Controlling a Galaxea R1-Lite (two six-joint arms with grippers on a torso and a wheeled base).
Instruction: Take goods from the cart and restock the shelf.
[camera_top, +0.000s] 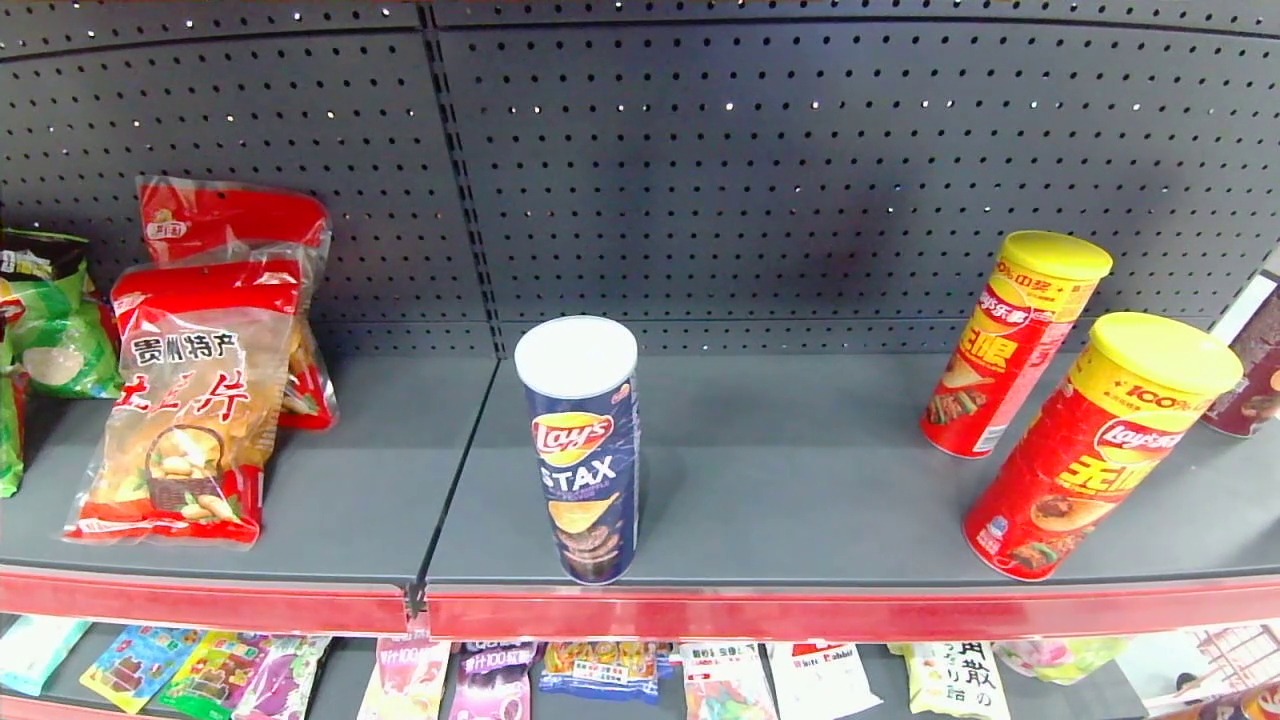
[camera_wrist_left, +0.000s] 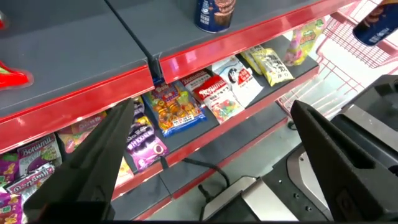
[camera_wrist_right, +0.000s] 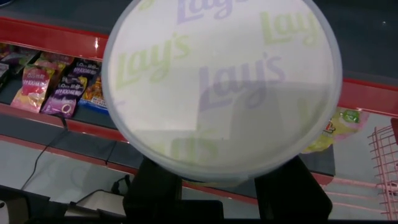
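A blue chip can (camera_top: 585, 455) with a white lid stands upright near the front edge of the grey shelf (camera_top: 800, 480); its base also shows in the left wrist view (camera_wrist_left: 214, 14). My right gripper (camera_wrist_right: 224, 190) is shut on another chip can, whose white printed lid (camera_wrist_right: 221, 81) faces the camera and hides most of the fingers (camera_wrist_right: 155, 196). That held can hangs in front of the red shelf lip. My left gripper (camera_wrist_left: 211, 155) is open and holds nothing, below the shelf level, over the lower shelf of snack packs (camera_wrist_left: 186, 109).
Two red cans with yellow lids (camera_top: 1010, 345) (camera_top: 1095, 445) stand at the shelf's right. Red snack bags (camera_top: 195, 400) lean at the left. The pink wire cart (camera_wrist_left: 367, 46) is beside the shelf, with a blue can (camera_wrist_left: 380, 23) above it.
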